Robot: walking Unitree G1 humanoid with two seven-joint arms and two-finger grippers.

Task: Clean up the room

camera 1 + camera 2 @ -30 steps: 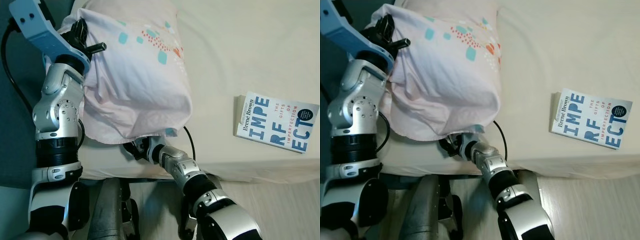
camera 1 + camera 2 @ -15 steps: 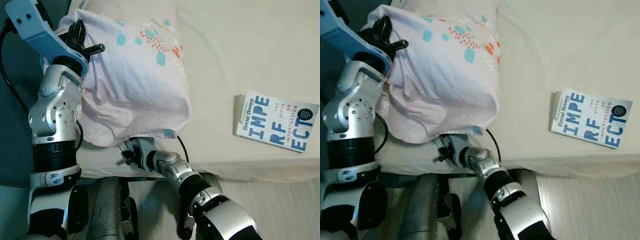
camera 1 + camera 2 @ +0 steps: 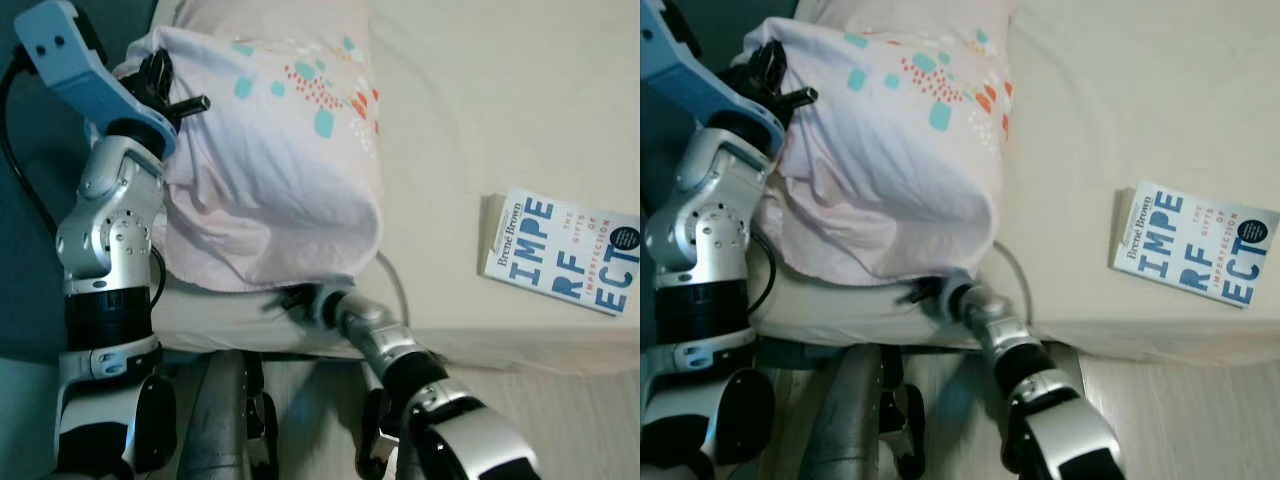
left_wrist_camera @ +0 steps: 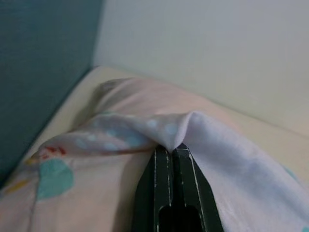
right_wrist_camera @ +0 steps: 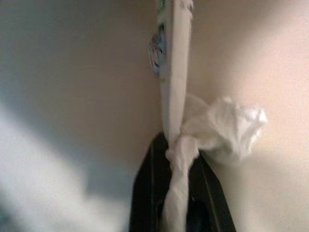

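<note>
A pale pink pillow (image 3: 280, 170) with teal and orange marks lies at the left end of the bed (image 3: 480, 100). My left gripper (image 3: 165, 88) is at the pillow's left side, shut on a fold of its cover (image 4: 174, 128). At the near edge of the pillow, my right gripper (image 3: 300, 297) is shut on a bunched, twisted white tissue (image 5: 179, 145). One black finger (image 5: 145, 183) shows on each side of that twist.
A white and blue book (image 3: 565, 252) lies flat on the bed to the right, near the front edge. A dark teal wall (image 3: 20, 250) runs along the left. Light wood floor (image 3: 580, 410) lies below the bed edge.
The whole view has shifted a little. My right gripper has slid slightly to the right along the pillow's near edge, holding a white tissue. The left gripper keeps its hold.
</note>
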